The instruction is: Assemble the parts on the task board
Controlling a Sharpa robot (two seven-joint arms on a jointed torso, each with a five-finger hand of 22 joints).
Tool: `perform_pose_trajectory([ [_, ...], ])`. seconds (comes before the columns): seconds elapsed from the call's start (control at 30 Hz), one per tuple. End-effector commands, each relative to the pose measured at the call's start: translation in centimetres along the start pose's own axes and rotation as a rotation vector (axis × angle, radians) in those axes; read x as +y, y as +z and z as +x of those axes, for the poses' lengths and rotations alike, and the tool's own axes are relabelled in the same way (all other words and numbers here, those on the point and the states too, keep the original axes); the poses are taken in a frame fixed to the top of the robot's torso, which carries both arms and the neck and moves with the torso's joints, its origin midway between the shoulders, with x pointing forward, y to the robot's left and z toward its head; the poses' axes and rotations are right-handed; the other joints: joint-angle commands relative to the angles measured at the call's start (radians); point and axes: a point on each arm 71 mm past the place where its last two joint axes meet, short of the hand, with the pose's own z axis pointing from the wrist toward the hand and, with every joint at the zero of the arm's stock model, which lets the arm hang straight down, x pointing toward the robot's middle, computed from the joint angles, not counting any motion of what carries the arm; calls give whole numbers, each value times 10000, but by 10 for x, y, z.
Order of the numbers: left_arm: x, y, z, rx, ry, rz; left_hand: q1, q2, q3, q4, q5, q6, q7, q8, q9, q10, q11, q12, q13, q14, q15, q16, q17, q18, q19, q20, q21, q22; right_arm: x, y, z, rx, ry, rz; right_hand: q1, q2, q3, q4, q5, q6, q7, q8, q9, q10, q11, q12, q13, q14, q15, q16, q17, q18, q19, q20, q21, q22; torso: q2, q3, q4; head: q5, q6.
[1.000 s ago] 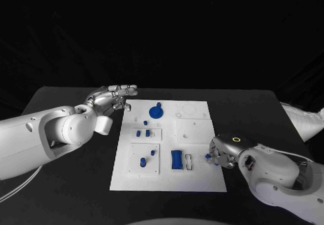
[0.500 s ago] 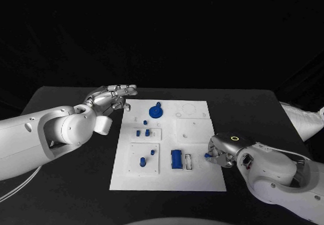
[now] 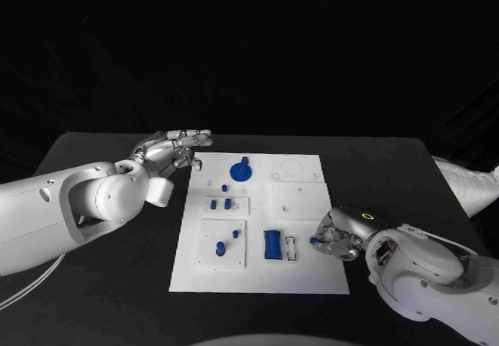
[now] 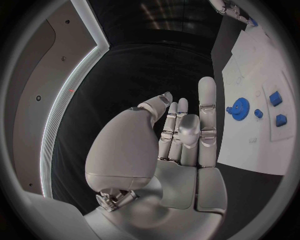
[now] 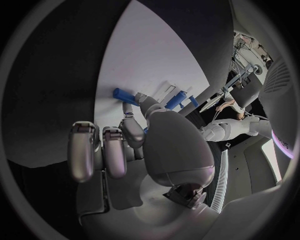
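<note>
The small blue peg [image 3: 314, 240] is held over the right side of the task board [image 3: 259, 280], just beside the pale slotted frame [image 3: 292, 248] and the tall blue block [image 3: 272, 244], and the right hand [image 3: 337, 242] has it now, fingertips [image 5: 129, 106] touching the blue piece in the right wrist view. That is the news here: a second ago the right hand was already at the peg by the board's edge, and now the hand has moved only slightly, its fingers closed over the piece. For the task, I judge this as the carry after a pick, the peg being readied for a seat on the board. Further out, the blue gear [image 3: 239, 171] lies near the far end of the board, two small blue blocks [image 3: 220, 205] sit in the middle left panel, and two more blue pieces [image 3: 226, 243] rest in the near left panel; none of them has moved since the earlier frames. The left hand [image 3: 173, 149] stays put too, held up off the far left corner of the board, fingers straight and apart, holding nothing
</note>
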Motion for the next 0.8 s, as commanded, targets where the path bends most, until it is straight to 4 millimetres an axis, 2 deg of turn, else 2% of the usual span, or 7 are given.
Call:
perform_pose_trajectory([
  [0.03,-1,0,3,213,-9,64,-58,59,-49,-7,21,-82,17,34,-9,-48,16,35,-2,-38,-2,-19,-8,184,-63,23,-52,-13,2,-4,-1,-58,1354,340,-180,-53,33,87,37,248,-168,27,25,1054,-573,744,6380,953,-86,64,2094,-104,250,-39,43,320,4,-7,-2,-3,3],
  [0.33,0,0,6,287,-30,58,-47,67,-44,-14,23,-82,15,41,-7,-55,15,47,-2,-41,-2,-18,-13,185,-64,24,-53,-13,12,-5,-1,276,2259,340,-378,-134,112,142,184,339,-213,47,37,1097,-607,838,6441,958,-112,75,2113,-109,265,-59,64,353,13,-11,-1,14,-46],
  [0.47,0,0,7,301,-33,54,-47,67,-44,-14,23,-82,15,41,-7,-55,15,47,-2,-41,-2,-18,-13,185,-64,24,-53,-13,15,-4,1,410,2484,335,-551,-209,120,187,411,424,-249,72,57,1118,-637,875,6468,961,-138,84,2128,-112,274,-83,75,370,9,-15,-2,11,-64],
  [0.8,0,0,8,338,-43,53,-47,67,-44,-14,23,-82,15,41,-7,-55,15,47,-2,-41,-2,-18,-13,185,-64,24,-53,-13,23,3,7,851,2644,299,-1201,-296,-85,528,490,686,-364,156,149,1175,-725,975,6535,971,-205,109,2171,-121,297,-138,107,423,7,-13,-1,32,-75],
])
